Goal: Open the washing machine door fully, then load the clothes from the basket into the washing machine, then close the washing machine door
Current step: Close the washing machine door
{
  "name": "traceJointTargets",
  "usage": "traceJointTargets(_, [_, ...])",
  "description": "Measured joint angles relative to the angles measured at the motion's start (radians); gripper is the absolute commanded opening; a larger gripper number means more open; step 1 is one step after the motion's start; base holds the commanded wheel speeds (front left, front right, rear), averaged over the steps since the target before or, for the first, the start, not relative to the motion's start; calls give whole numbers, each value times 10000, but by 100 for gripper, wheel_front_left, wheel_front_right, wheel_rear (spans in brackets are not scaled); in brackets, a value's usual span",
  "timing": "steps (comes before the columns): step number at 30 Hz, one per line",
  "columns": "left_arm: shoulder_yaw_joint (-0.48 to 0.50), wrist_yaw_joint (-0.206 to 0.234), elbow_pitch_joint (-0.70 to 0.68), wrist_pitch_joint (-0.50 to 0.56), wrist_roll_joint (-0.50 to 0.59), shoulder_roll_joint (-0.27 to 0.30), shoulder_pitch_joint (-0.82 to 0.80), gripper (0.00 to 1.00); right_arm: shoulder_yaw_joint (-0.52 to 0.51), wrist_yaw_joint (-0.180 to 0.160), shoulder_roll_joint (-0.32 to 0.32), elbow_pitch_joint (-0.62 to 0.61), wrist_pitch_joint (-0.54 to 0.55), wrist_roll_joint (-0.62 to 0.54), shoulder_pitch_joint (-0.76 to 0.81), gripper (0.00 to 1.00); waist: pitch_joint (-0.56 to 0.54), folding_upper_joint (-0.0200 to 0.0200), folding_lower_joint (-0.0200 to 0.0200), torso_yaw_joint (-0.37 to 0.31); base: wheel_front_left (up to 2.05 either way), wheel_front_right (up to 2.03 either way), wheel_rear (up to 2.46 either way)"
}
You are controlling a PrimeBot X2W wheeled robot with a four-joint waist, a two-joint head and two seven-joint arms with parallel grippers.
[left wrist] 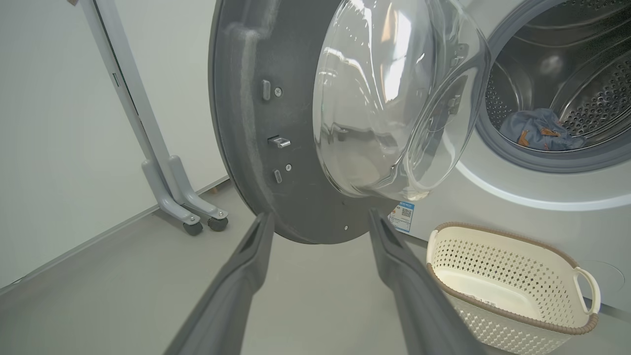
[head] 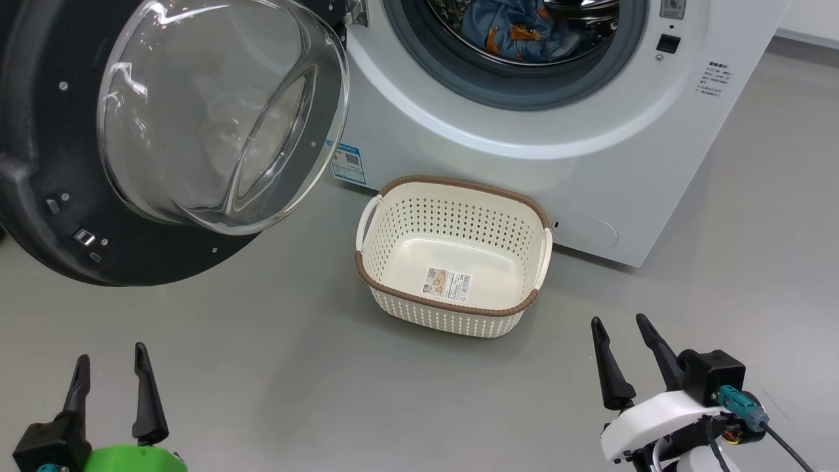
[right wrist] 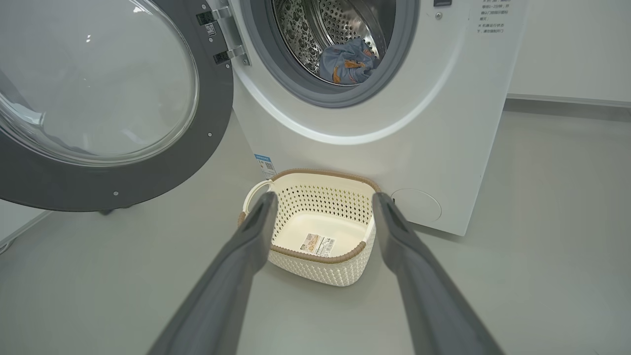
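Note:
The white washing machine stands ahead with its black door swung wide to the left, glass bowl bulging toward me. Blue printed clothes lie inside the steel drum, also seen as the clothes and the clothes. The cream basket with a brown rim sits on the floor in front of the machine, holding only its label. My left gripper is open at the lower left. My right gripper is open at the lower right, short of the basket.
A grey wheeled stand rests by the white wall behind the door. Grey floor spreads between my grippers and the basket. A round hatch sits low on the machine's front.

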Motion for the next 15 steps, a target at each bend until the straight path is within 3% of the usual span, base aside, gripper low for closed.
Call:
traceJointTargets(2, [0, 0, 13, 0, -46, -2, 0, 100, 0, 0, 0, 17, 0, 0, -1, 100, -5, 0, 0, 4, 0, 0, 0])
traceJointTargets(3, [0, 0, 21, 0, -90, -2, 0, 90, 0, 0, 0, 23, 0, 0, -1, 100, -10, 0, 0, 5, 0, 0, 0])
traceJointTargets(5, [0, 0, 21, 0, -121, -2, 0, 6, -2, 0, 0, 29, 0, 0, -2, 100, -22, 0, 0, 5, 0, 0, 0])
traceJointTargets(6, [10, 0, 12, 0, -198, -4, 0, 0, -2, 0, 0, 33, 0, 0, -2, 100, -30, 0, 0, 5, 0, 0, 0])
traceJointTargets(15, [428, -17, -113, 0, -731, -21, -6, 0, -4, 0, 0, 52, 0, 0, -2, 100, -81, 0, 0, 13, 0, 0, 0])
